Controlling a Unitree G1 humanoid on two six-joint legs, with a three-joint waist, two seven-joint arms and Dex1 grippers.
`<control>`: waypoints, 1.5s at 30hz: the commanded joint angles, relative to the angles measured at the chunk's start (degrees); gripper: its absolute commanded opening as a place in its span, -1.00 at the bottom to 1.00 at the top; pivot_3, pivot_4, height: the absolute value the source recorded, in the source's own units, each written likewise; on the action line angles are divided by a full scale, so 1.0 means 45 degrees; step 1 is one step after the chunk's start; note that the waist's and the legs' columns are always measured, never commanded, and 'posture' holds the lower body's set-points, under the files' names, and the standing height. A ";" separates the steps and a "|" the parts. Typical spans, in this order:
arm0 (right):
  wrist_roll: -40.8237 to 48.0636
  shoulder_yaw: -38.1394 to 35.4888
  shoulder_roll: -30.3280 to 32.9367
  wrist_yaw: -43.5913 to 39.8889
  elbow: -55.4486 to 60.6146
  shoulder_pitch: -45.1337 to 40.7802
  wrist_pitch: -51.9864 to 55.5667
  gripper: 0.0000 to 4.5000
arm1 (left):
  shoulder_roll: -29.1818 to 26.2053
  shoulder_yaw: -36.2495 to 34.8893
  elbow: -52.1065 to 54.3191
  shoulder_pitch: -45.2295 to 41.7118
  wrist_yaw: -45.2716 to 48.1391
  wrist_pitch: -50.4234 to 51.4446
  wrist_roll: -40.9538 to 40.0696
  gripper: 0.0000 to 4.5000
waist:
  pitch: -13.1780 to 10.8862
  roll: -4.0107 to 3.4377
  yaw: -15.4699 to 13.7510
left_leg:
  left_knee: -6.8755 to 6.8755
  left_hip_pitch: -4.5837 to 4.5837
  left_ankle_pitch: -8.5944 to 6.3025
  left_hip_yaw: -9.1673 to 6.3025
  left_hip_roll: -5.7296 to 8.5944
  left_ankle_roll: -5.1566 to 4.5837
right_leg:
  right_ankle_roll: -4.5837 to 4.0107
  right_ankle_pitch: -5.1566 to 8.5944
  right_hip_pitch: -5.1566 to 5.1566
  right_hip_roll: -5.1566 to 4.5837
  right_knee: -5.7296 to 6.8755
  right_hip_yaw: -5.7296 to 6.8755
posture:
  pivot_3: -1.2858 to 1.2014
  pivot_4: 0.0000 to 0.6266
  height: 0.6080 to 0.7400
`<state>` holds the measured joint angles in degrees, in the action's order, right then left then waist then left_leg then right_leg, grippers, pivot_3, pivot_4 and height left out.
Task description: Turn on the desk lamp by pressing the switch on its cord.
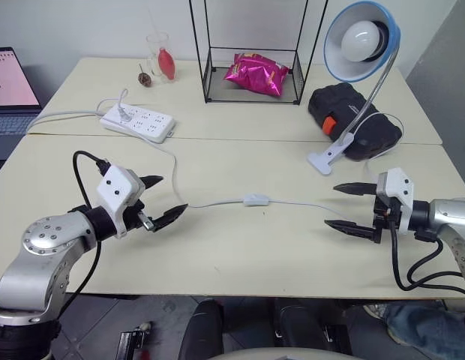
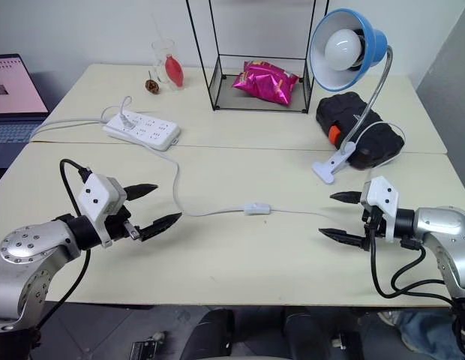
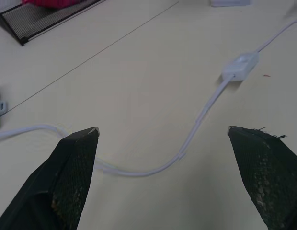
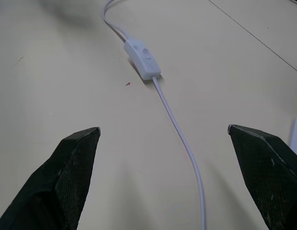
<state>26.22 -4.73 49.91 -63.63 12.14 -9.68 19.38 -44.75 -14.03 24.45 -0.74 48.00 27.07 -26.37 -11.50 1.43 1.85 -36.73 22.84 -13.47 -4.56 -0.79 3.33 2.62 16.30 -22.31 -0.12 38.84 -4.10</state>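
Desk lamp (image 1: 361, 41) stands at 1 o'clock on the counter (image 1: 217, 255), blue shade facing forward, bulb unlit, white clip base resting beside a black case (image 1: 354, 120). Wire rack (image 1: 251, 75) at 12 o'clock holds a pink bag (image 1: 256, 74). Power strip (image 1: 138, 121) at 10 o'clock. Left gripper (image 1: 166, 199) at 8 o'clock, jaws wide apart, holding nothing. Right gripper (image 1: 346, 206) at 4 o'clock, same. Cord (image 1: 300, 204) runs between them across the counter. Switch (image 1: 256, 199) lies dead centre, untouched.
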 commanded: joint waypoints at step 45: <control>0.1939 -0.1230 -0.0700 0.4130 0.5793 0.1991 0.4422 1.00 | 0.4874 0.6621 -1.1678 -0.9267 0.5120 -0.1179 0.3166 0.41 | 0.0004 0.0008 -0.0011 | -0.0049 0.0020 0.0002 -0.0028 0.0022 -0.0003 | 0.0026 -0.0014 0.0008 0.0031 0.0025 -0.0001 | 0.03 -0.52 1.00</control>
<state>33.49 -8.29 46.50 -45.14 36.17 -0.12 39.40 -23.37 15.82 -28.11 -41.19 70.69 22.31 -12.53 -11.48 1.46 1.80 -36.94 22.94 -13.46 -4.69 -0.68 3.31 2.74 16.24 -22.27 0.02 38.94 -4.10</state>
